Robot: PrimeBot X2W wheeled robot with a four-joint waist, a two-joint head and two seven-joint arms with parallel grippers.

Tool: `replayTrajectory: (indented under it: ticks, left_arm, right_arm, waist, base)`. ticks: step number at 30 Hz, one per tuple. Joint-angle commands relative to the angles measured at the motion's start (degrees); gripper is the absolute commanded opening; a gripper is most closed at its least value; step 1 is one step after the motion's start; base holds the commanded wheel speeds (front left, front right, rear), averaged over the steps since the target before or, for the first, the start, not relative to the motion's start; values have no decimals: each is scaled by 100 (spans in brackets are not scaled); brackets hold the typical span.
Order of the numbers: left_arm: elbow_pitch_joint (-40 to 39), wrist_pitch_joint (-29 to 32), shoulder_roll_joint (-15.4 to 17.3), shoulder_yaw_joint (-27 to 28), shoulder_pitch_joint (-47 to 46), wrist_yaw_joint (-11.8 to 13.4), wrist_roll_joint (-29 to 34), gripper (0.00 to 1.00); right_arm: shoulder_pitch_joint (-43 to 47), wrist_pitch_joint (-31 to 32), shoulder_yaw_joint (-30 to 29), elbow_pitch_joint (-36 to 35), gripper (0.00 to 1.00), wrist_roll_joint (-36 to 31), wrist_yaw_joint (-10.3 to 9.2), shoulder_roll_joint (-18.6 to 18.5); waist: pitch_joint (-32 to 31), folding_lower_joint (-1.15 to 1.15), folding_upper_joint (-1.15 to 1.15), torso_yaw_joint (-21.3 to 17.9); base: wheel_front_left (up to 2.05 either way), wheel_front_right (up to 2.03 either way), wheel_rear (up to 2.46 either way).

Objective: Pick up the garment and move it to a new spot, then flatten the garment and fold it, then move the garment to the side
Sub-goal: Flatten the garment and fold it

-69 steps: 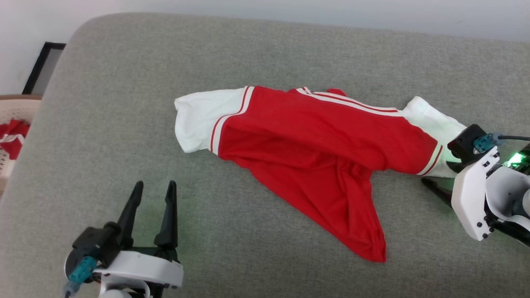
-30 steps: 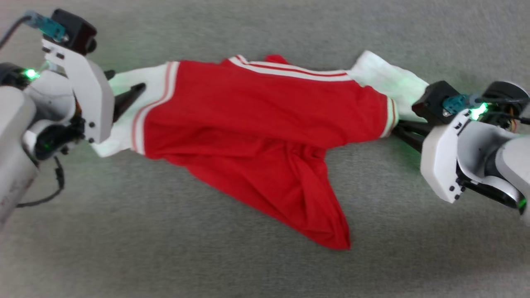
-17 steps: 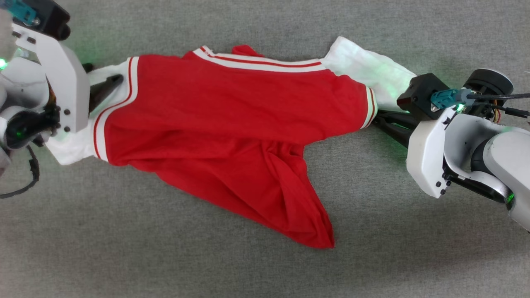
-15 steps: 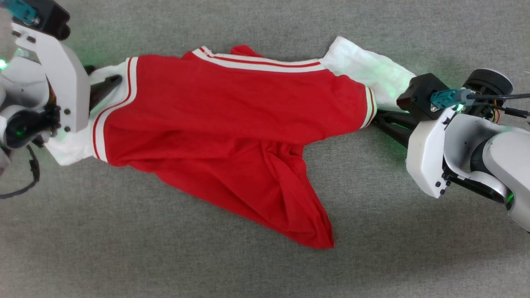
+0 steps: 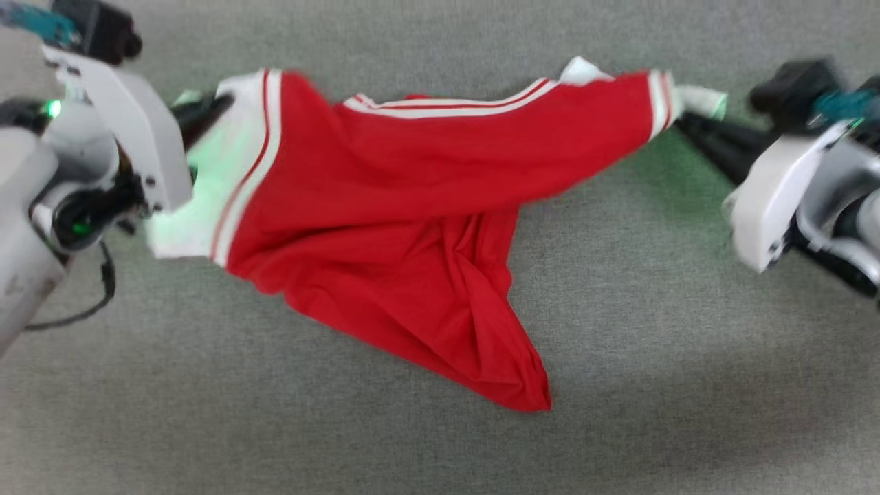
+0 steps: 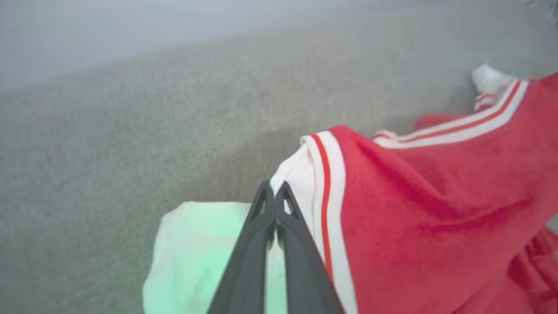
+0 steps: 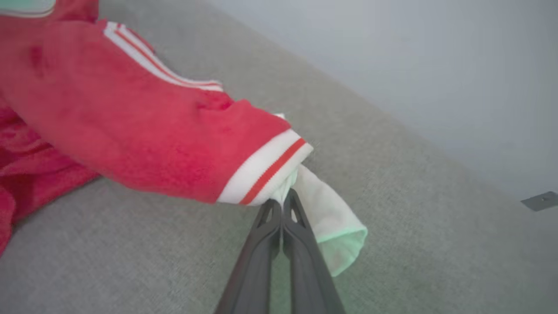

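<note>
The garment (image 5: pixel 412 206) is red with white sleeves and red-white stripe trim, stretched across a grey cushion between my two grippers. My left gripper (image 5: pixel 223 103) is shut on the garment's white left sleeve (image 6: pixel 301 174), its dark fingers (image 6: pixel 261 244) pressed together at the stripe trim. At the far right my right gripper (image 5: pixel 680 120) is shut on the white right sleeve (image 7: pixel 331 218) just past the striped cuff (image 7: pixel 266 172). Both upper corners are raised off the cushion. The red lower part hangs down to a point (image 5: pixel 533 395) that lies on the cushion.
The grey fabric cushion (image 5: pixel 687 344) spreads under everything. A pale wall (image 7: pixel 414 52) rises beyond the cushion's far edge in the right wrist view. My white left forearm (image 5: pixel 27 206) stands at the left edge.
My left gripper has shut on the left sleeve. Both grippers have lifted the garment's upper corners, pulling the top edge taut; the right cuff has risen and the white sleeve has bunched at the fingers.
</note>
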Motion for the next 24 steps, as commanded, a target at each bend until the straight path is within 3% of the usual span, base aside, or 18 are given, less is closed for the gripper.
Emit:
replayTrajectory:
  ticks: [1,10,13,20,24]
  left_arm:
    - [50,-262,-55,104,-139,-6,-113,0]
    - [825,-1218,-623,580,-982,-6,-306,0]
    - [1484,-1614,-924,798,-1565,-6,-230,0]
    - [2600,-2594,-1597,1388,-2832,0,-192,0]
    - [2630,-2680,-1749,1438,-2784,0,-128,0]
  right_arm:
    - [-1,-79,-305,108,0,55,-8,76]
    - [-961,178,-1664,1320,0,355,-8,936]
    - [-1742,103,-2256,2218,0,178,-7,1470]
    - [-3673,-994,-3433,4163,0,-793,-9,2122]
    - [-4039,-1316,-3524,4799,0,-1167,-8,2392]
  waist:
    - [-185,0,0,34]
    - [-255,0,0,-75]
    - [-211,0,0,-116]
    - [-274,0,0,-122]
    - [-482,0,0,-102]
  base:
    - [0,0,0]
    - [0,0,0]
    - [0,0,0]
    - [0,0,0]
    - [0,0,0]
